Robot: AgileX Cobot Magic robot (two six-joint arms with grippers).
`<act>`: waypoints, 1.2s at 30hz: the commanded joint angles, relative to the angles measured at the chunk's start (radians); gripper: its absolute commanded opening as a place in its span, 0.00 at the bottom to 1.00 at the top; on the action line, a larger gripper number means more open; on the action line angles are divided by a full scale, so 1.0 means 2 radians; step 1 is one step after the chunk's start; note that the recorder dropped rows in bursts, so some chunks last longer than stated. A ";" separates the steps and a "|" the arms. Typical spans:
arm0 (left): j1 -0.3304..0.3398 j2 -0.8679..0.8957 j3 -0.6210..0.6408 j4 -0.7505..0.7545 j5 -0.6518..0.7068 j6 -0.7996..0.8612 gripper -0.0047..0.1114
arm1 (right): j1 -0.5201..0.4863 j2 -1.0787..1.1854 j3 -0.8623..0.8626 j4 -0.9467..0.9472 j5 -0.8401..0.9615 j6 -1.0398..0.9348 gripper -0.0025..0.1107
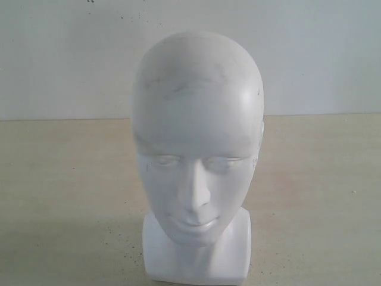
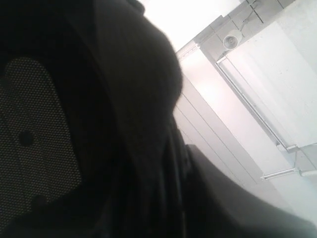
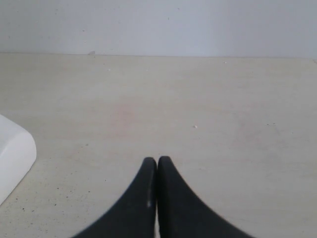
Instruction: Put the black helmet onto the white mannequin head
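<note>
The white mannequin head [image 1: 196,137] stands upright on its squarish neck base [image 1: 238,250] on the beige table, facing the exterior camera with its crown bare. The black helmet [image 2: 124,99] shows only in the left wrist view, filling most of it at very close range, with the dark mesh lining [image 2: 34,134] visible. My left gripper [image 2: 185,163] is shut on the helmet's edge, one dark finger [image 2: 233,198] lying against the shell. My right gripper [image 3: 157,161] is shut on nothing, low over the table beside the neck base [image 3: 12,158]. Neither gripper appears in the exterior view.
The beige tabletop [image 1: 321,196] runs back to a plain white wall [image 1: 321,53]. Past the helmet, the left wrist view looks up at ceiling panels and a white rail [image 2: 247,104].
</note>
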 commanded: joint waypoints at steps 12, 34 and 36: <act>-0.084 0.060 -0.011 -0.036 -0.036 0.047 0.08 | 0.002 -0.003 0.000 -0.001 -0.003 -0.001 0.02; -0.084 0.094 0.043 -0.079 -0.036 0.041 0.08 | 0.002 -0.003 0.000 -0.001 -0.003 -0.001 0.02; -0.084 0.106 0.043 -0.083 -0.036 0.038 0.08 | 0.002 -0.003 0.000 -0.001 -0.003 -0.001 0.02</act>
